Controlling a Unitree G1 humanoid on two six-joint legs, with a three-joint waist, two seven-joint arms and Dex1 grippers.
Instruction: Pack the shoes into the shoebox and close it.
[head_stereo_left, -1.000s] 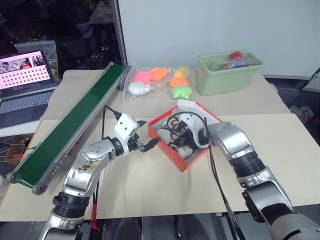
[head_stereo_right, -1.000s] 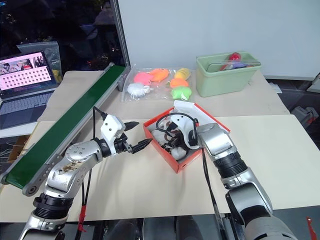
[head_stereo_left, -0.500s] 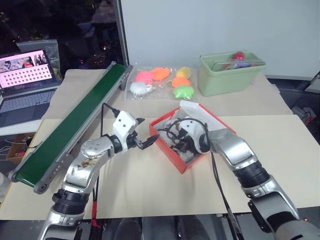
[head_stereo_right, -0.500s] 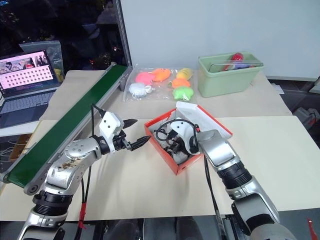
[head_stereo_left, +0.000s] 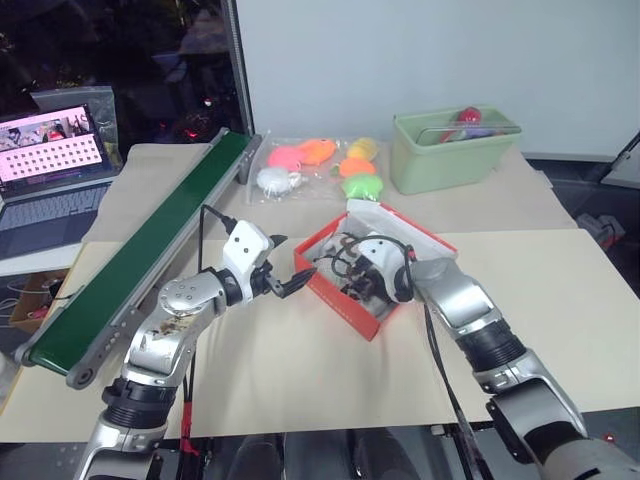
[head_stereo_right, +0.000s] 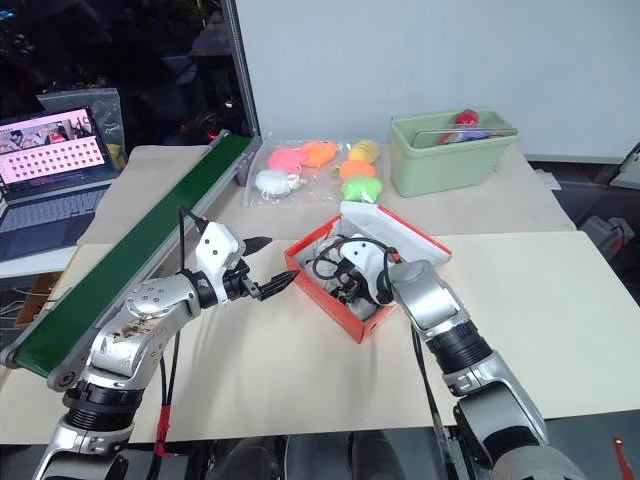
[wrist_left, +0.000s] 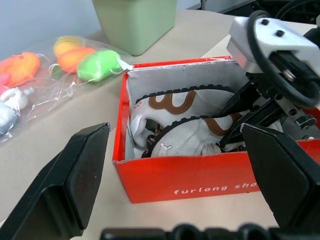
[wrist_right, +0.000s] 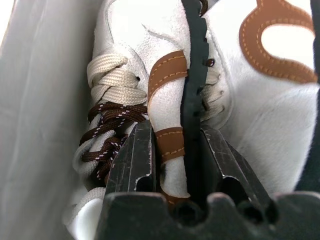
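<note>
Both shoes sit in the open shoebox; the right fingers are down among them, the left ones stand spread beside the box.

Head views: the red-orange shoebox (head_stereo_left: 375, 290) rests mid-desk (head_stereo_left: 560, 300) with its flap lid (head_stereo_right: 395, 226) raised at the far side. The right gripper (head_stereo_right: 352, 280) reaches down into it, and the left gripper (head_stereo_right: 268, 270) hovers just beside the box's near-left wall, fingers wide apart and empty.
Left wrist view: the shoes (wrist_left: 185, 125) lie side by side within the white-lined box, soles toward the far wall, with the bagged plush toys (wrist_left: 60, 62) and green bin (wrist_left: 135, 20) beyond.
Right wrist view: the two black fingers (wrist_right: 135, 165) straddle one shoe's sole edge at midfoot and brown strap, set narrowly apart against it; whether they actually pinch it I cannot tell.
</note>
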